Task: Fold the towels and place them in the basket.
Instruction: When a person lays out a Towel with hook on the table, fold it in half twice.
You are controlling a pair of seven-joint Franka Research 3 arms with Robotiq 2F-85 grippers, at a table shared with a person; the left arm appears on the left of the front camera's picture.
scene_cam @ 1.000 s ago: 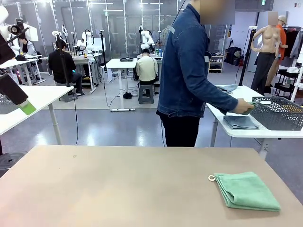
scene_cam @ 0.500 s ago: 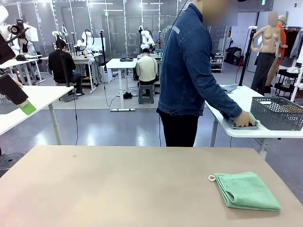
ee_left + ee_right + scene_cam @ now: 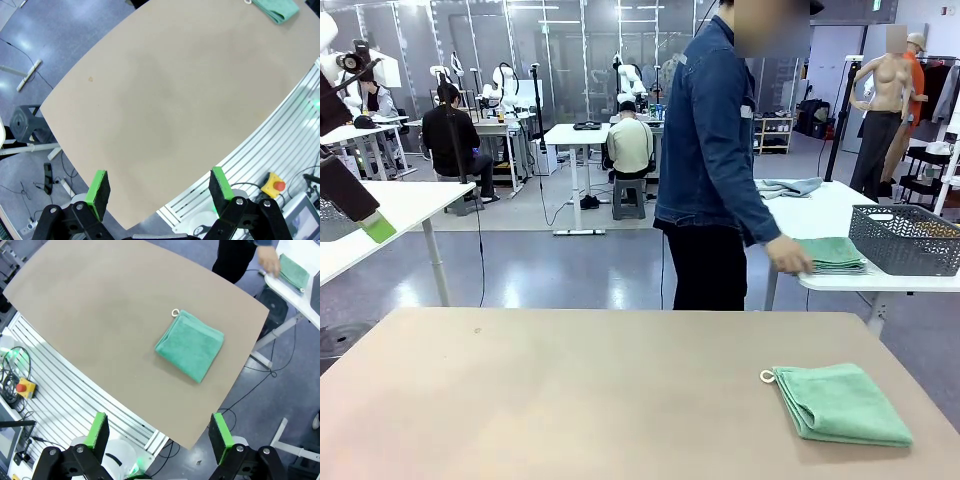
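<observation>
Right gripper (image 3: 157,429) spread apart and empty, mint towel (image 3: 190,345) folded dead ahead below; left gripper (image 3: 159,189) likewise apart, much farther from it

Beyond my tan table (image 3: 520,400) lies a glossy grey floor (image 3: 550,270). White desks (image 3: 570,133) stand across the room, two people (image 3: 630,145) seated at them, with tall glass partitions (image 3: 560,60) along the far wall.

The left pincer (image 3: 158,176) and right pincer (image 3: 157,419) are black, with bolted joints and bright green pads (image 3: 98,186). The person (image 3: 715,130) wears a blue denim jacket and black trousers.
</observation>
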